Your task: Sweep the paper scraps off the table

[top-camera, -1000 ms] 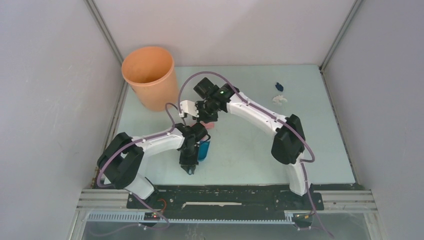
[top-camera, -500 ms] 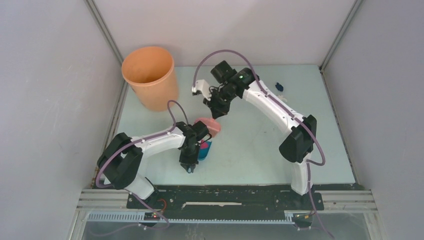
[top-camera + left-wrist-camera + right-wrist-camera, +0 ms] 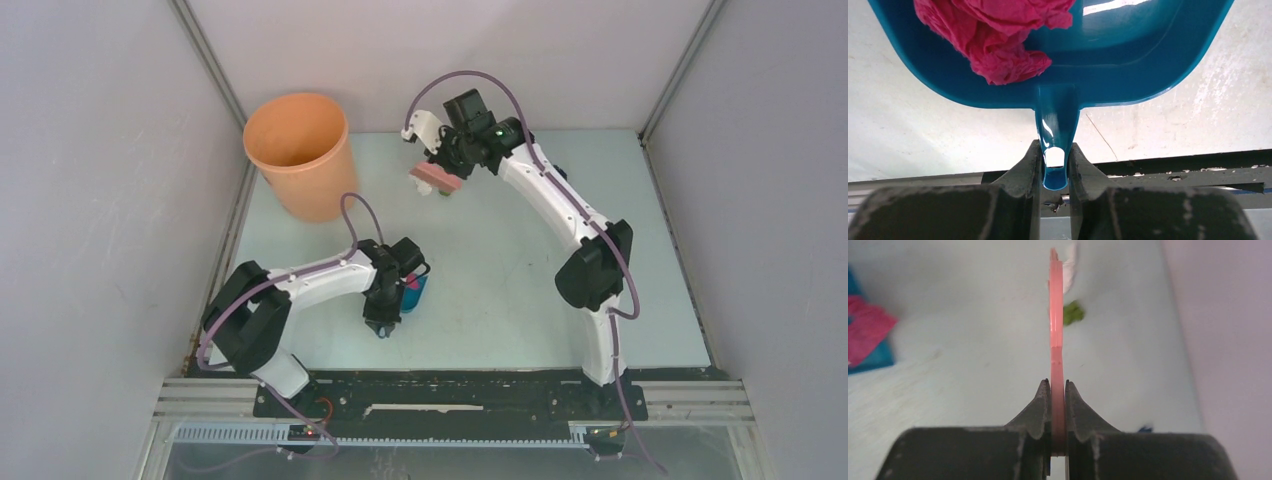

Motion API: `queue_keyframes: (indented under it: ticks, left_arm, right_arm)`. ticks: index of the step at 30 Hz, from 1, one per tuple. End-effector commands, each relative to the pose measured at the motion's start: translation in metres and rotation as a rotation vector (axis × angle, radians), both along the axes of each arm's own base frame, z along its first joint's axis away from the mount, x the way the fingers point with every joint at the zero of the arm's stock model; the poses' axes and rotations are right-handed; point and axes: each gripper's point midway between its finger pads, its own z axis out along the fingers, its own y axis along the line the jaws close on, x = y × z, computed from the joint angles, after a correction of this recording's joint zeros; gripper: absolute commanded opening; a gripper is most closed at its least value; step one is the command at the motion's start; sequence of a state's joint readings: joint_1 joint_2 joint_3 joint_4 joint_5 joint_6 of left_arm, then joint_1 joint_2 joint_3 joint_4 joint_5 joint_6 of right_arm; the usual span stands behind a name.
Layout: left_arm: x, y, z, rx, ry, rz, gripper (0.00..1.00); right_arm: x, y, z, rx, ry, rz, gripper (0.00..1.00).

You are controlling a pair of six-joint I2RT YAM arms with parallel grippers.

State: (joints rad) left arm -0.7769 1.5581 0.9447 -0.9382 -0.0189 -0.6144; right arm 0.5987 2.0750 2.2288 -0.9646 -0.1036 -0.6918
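My left gripper (image 3: 1054,150) is shut on the handle of the blue dustpan (image 3: 1128,65), which lies low at the table's near middle (image 3: 413,297). A crumpled magenta scrap (image 3: 998,35) lies in the pan. My right gripper (image 3: 1058,385) is shut on the pink brush (image 3: 1056,305) and holds it over the far middle of the table (image 3: 436,177). An olive green scrap (image 3: 1074,314) and a white scrap (image 3: 1070,257) lie by the brush's far end. A dark blue bit (image 3: 1146,429) shows beside my right finger. In the top view the right arm hides the scraps at the back right.
An orange bucket (image 3: 300,150) stands at the table's far left corner. Grey walls with metal rails close in the pale green table (image 3: 500,290) on three sides. The black base rail (image 3: 450,385) runs along the near edge.
My right gripper has carried the pink brush from beside the dustpan to the far middle of the table. My left gripper and the dustpan have shifted slightly toward the far side.
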Motion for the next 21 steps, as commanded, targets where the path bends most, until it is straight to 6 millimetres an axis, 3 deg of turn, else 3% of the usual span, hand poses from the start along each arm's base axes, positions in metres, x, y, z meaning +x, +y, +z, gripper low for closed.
queue_keyframes:
  ticks: [1,6,11,17,21]
  left_arm:
    - [0.006,-0.009,0.0,-0.014,0.001,-0.021,0.0]
    - [0.0,-0.013,0.003,-0.026,0.044,-0.02,0.0]
    - [0.0,-0.013,0.004,-0.014,0.057,-0.024,0.0]
    - [-0.002,-0.009,0.003,-0.005,0.058,-0.023,0.0]
    - [-0.002,-0.006,0.001,0.009,0.056,-0.027,0.0]
  right_arm:
    - [0.066,0.037,0.034,0.051,-0.343,0.023,0.0]
    - [0.108,0.077,0.011,-0.097,-0.567,0.126,0.0]
    - [0.132,0.106,-0.044,-0.258,-0.631,0.222,0.0]
    - [0.105,0.098,-0.101,-0.344,-0.478,0.265,0.0]
    - [0.069,0.088,-0.109,-0.302,-0.346,0.263,0.0]
